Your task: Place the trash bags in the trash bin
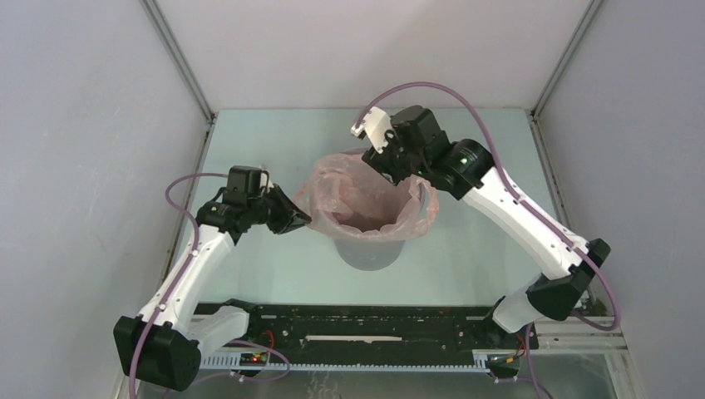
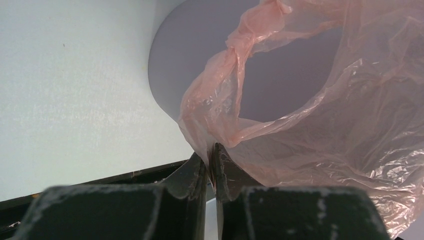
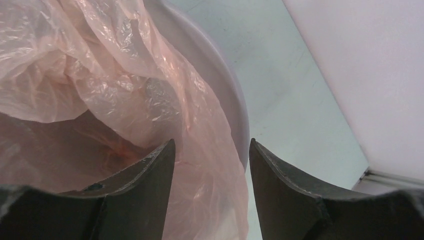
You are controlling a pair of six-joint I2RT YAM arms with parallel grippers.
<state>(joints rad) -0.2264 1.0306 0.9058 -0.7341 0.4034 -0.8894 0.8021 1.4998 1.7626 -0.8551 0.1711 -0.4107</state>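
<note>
Trash bin (image 1: 371,251) stands upright mid-table (image 1: 274,141), between the two arms. The pale-pink trash bag (image 1: 359,198) sits in the bin mouth, with its film billowing above and over the rim and its lower part sunk inside.

Left gripper (image 1: 301,220): at the bag's left edge, outside the bin. In the wrist view its jaws are pinched tight on a twisted fold of film (image 2: 210,154).

Right gripper (image 1: 396,169): over the bin's far-right rim. Its jaws are spread wide (image 3: 212,142), straddling the film-covered rim and gripping nothing. One finger (image 3: 150,170) is inside the bag opening, the other outside the bin wall (image 3: 227,100).
</note>
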